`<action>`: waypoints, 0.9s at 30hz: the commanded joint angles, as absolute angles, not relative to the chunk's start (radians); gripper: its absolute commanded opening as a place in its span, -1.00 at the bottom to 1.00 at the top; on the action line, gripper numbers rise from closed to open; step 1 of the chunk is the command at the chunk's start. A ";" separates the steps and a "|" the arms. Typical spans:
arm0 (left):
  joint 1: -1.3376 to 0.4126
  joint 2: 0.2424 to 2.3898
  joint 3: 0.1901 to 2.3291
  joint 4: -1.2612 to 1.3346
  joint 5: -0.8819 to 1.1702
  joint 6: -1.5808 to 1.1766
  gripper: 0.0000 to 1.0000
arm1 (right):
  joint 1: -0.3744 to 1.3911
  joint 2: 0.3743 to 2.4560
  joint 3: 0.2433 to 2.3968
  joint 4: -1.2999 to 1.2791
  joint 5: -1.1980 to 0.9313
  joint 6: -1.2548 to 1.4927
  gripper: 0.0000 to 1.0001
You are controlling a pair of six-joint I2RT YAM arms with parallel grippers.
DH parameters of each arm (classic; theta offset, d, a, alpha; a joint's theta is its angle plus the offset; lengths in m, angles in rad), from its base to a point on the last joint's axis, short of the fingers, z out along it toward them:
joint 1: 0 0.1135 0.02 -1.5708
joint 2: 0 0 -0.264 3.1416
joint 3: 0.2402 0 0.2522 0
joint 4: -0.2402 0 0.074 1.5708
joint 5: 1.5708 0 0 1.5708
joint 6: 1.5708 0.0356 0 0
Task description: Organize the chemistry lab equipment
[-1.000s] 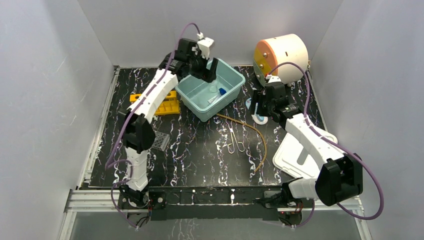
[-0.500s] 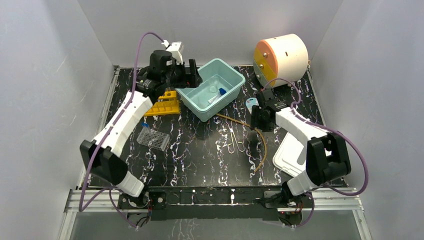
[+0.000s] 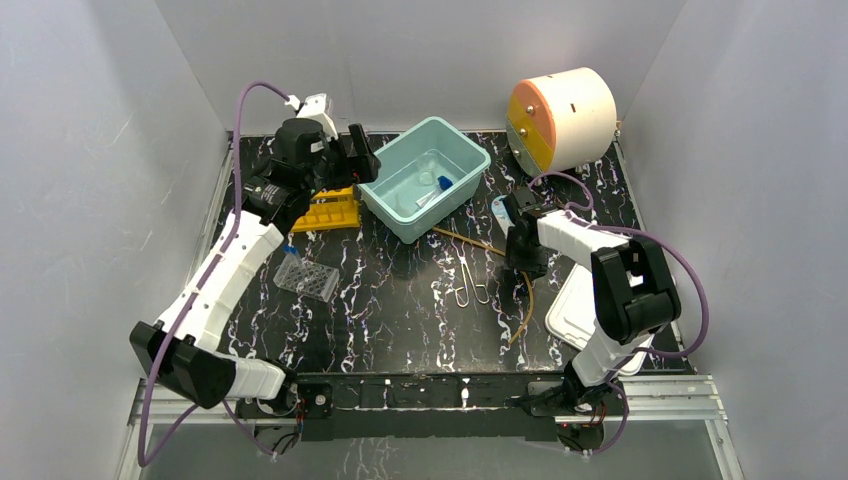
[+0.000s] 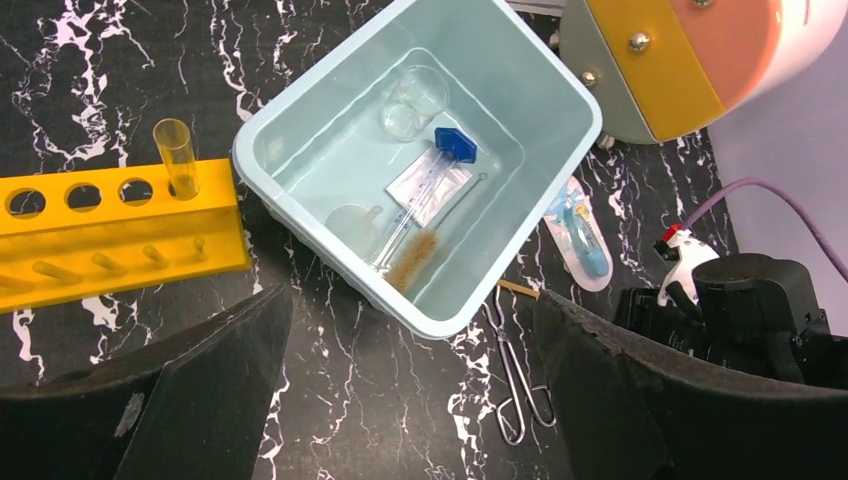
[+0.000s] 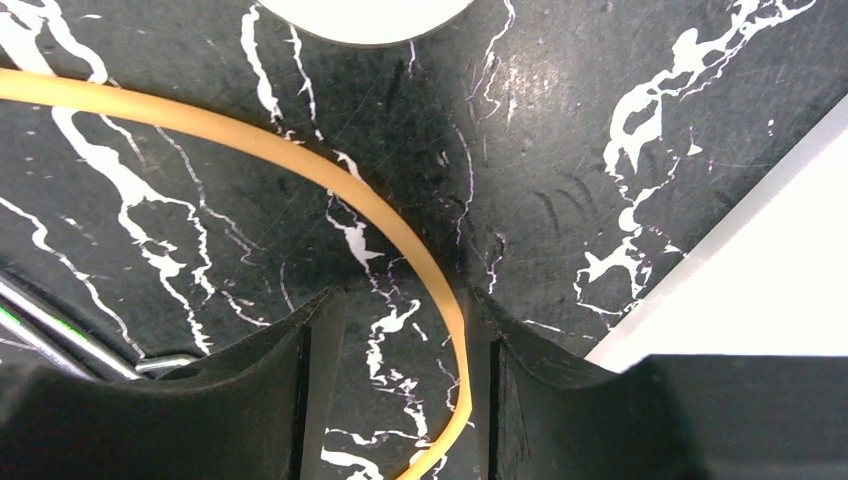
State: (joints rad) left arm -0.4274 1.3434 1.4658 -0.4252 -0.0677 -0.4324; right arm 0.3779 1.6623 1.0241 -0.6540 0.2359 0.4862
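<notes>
Left gripper (image 4: 412, 302) hanging over near rim of teal bin (image 4: 525, 195), fingers spread wide, nothing between them. Bin holds blue-capped tube (image 4: 440, 170), brush (image 4: 410, 265), glass dish (image 4: 420, 90). Yellow rack (image 4: 110, 230) just beside bin. Right gripper (image 5: 405, 310) low over tabletop (image 5: 560, 150), jaws narrow, straddling amber tubing (image 5: 300, 160), gap on one side, not clamped

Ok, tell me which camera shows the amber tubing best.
Top external: the amber tubing runs nearly end to end there, from by the bin toward the near edge, partly hidden under the right arm. Right wrist shows just one curve, close up, between the fingers of the right gripper. Left wrist catches only a short end.
</notes>
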 commanded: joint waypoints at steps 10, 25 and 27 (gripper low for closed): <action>-0.428 1.369 1.492 -0.415 -0.095 -0.446 0.80 | 0.345 1.707 1.004 -0.532 0.175 0.365 -0.05; -0.428 1.388 1.497 -0.397 -0.060 -0.467 0.80 | 0.396 1.692 1.010 -0.518 0.285 0.260 -1.00; -0.428 1.389 1.502 -0.396 -0.056 -0.469 0.80 | 0.409 1.662 1.033 -0.524 0.275 0.239 -1.00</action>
State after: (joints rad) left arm -0.4274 1.3876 1.4635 -0.4179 -0.0792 -0.4583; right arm 0.3847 1.6913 1.0153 -0.5381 0.2298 0.2874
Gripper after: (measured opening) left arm 0.899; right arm 0.019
